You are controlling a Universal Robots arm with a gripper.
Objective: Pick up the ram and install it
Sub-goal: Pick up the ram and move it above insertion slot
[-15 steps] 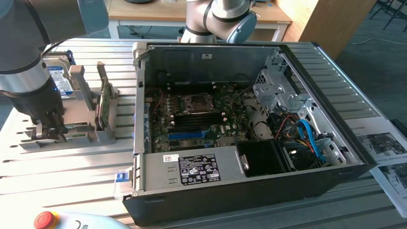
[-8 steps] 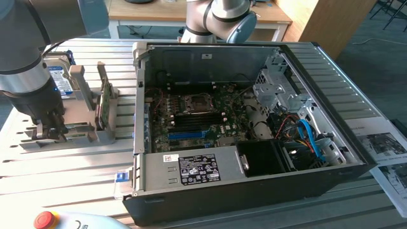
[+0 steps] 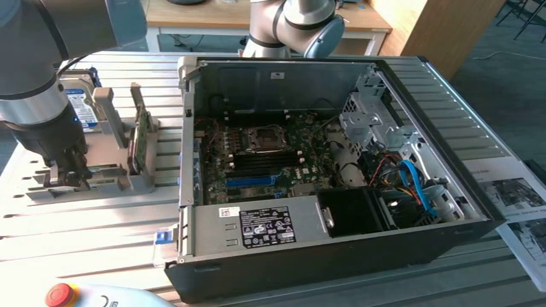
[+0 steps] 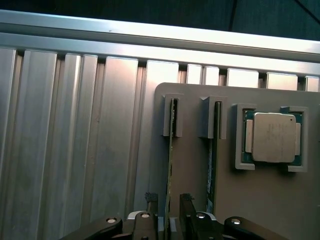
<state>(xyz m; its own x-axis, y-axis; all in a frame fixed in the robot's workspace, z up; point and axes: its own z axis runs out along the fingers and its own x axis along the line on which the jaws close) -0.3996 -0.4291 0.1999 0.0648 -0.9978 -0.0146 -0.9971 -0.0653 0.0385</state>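
- the fingers (image 4: pixel 151 214) stand wide, one on each side of the ram (image 4: pixel 170 165). a gap shows between each finger and the board, so nothing is gripped.
- the ram stands on its thin edge in a slot of the grey holder (image 4: pixel 240 200), with its far end caught in a small grey bracket. it sits fully in the holder and is not lifted.
- a second ram (image 4: pixel 213 155) stands in the next slot, just beside the first and parallel to it, outside the fingers.
- past that one, the square silver processor (image 4: pixel 272 137) lies in its own pocket of the holder, untouched.
- in the exterior view the arm (image 3: pixel 34 115) reaches down onto the holder, which sits near the table's edge on the exterior view's left. a hard drive (image 3: pixel 77 102) with a blue and white label stands in the far part of the holder.
- the open computer case (image 3: pixel 341 256) takes up the middle of the table (image 3: pixel 85 236), apart from the holder. its motherboard (image 3: pixel 265 160) lies bare inside, and the memory slots (image 3: pixel 252 182) look empty as far as can be told.
- judged from this, the task is near its start. the fingers are lined up around the ram, while the grip, the lift, the carry to the case and the seating in a slot are all left.
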